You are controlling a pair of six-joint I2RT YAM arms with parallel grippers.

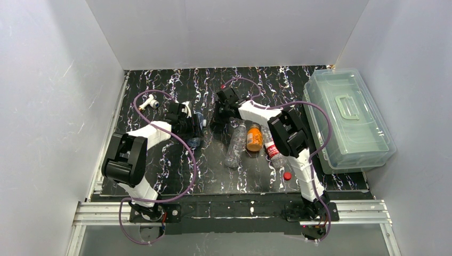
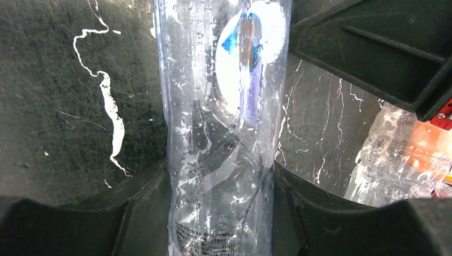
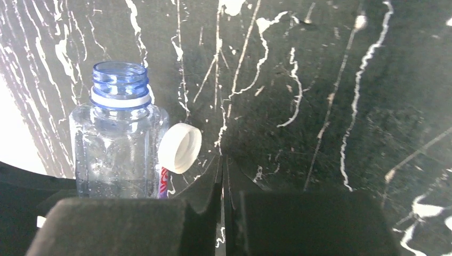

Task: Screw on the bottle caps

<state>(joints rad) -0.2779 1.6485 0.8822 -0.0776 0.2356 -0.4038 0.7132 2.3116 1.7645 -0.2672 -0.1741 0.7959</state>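
Near edge, right side: red cap lies loose on the worktop, close by the right arm's lower link. No claw is near it.

Mid worktop: three bottles on their sides, close together: a clear one, an orange one and a red-labelled one. Long axes run roughly near to far.

Left of them: left claw is clamped on the held bottle, one finger on each side of the body. The bottle's long axis runs straight away from the wrist.

Just beyond: right claw has its fingers together, only a hairline slit between them, with nothing visible in it.

Key relation, right wrist view: white cap sits just up-left of the right claw's tips, beside the held bottle's shoulder, hollow side toward the camera. Cannot tell whether it touches the bottle. The open neck, blue threads bare, is further left and beyond the cap. The right arm is the nearer one to the cap. Judgement: the claw must part before it can take the cap.

Far: T-shaped fitting back left; lidded plastic box right.
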